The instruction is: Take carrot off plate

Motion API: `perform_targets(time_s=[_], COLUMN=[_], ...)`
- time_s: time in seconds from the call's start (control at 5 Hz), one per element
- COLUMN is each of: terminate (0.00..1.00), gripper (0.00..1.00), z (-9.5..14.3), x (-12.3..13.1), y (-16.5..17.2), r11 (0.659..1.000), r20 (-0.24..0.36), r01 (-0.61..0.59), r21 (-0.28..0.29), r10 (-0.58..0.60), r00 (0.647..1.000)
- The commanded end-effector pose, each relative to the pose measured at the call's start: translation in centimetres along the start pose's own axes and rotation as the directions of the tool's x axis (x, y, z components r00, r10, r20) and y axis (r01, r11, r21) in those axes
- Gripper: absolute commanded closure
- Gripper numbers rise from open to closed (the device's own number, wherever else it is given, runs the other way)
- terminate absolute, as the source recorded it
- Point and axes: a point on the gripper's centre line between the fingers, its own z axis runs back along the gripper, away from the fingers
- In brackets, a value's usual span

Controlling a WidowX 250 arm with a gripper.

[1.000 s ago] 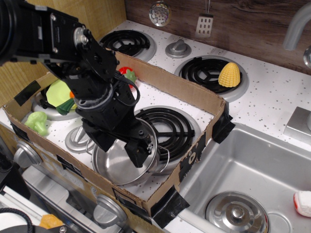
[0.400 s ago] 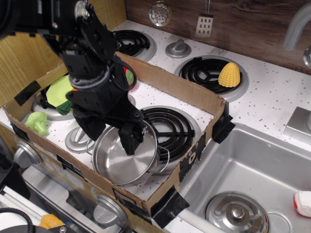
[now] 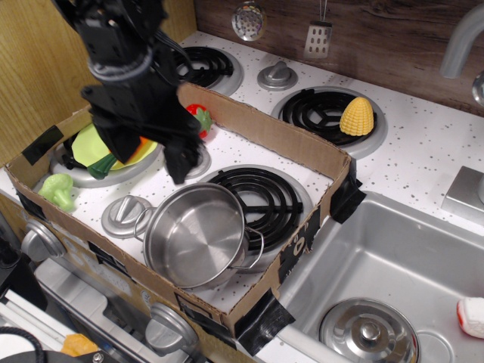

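Note:
The lime-green plate lies on the left front burner inside the cardboard box. The orange carrot lies on it, with its dark green stem cap pointing to the front left; most of its orange body is hidden behind my gripper. My gripper hangs over the plate's right side, directly above the carrot, with its black fingers spread apart. It holds nothing. I cannot tell whether the fingertips touch the carrot.
A steel pot stands in front of the plate, with a silver stove knob to its left. A green toy vegetable lies front left, a strawberry behind the gripper, and corn on the back burner. Cardboard walls surround the area; the sink is to the right.
My gripper has risen from over the pot and moved back and to the left, and is now over the plate and carrot. The pot is fully uncovered.

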Motion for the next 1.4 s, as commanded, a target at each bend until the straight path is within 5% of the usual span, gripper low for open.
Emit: perform_targets(time_s=[0.0,0.6,1.2], terminate=[0.0,0.0,0.0], gripper=[0.0,0.0,0.0], z=[-0.7,-5.2,-7.4], x=[5.2,5.8,4.8], y=[4.8,9.0,9.4], r11=[0.996,0.992,0.994], r20=[0.088,-0.001,-0.013], r01=[0.062,-0.038,-0.069], r21=[0.064,0.121,0.087], r10=[-0.067,0.039,0.07], r00=[0.994,0.999,0.997])
